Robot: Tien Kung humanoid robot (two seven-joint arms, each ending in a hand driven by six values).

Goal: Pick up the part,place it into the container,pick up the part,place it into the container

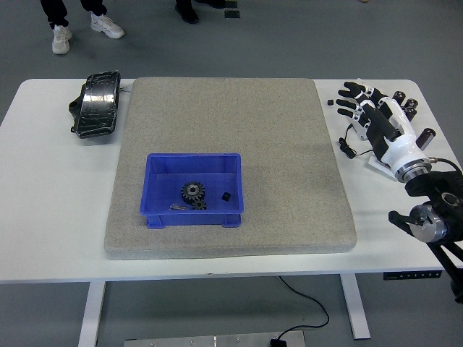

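A: Status? How far thru the task?

B: Blue container (193, 189) sits on the grey mat (230, 163), toward the mat's front-left. Inside: a dark gear (192, 191), a 2nd smaller gear (199, 204) touching it, a small black block (226, 196), plus a thin metal bit near the left gear, too small to ID.

A: So parts are in?

B: Looks like both placements aren't done yet, imo. No loose part on the mat.

A: Robot hand?

B: Right robot hand (372, 119) is over the bench's right edge, fingers spread, holding nothing, well apart from the container. A few dark cylinders (412, 108) just beside it at the far-right corner. Left arm not visible.

A: Anything left?

B: Prob another small black block, loose on the bench by the right hand's fingertips.
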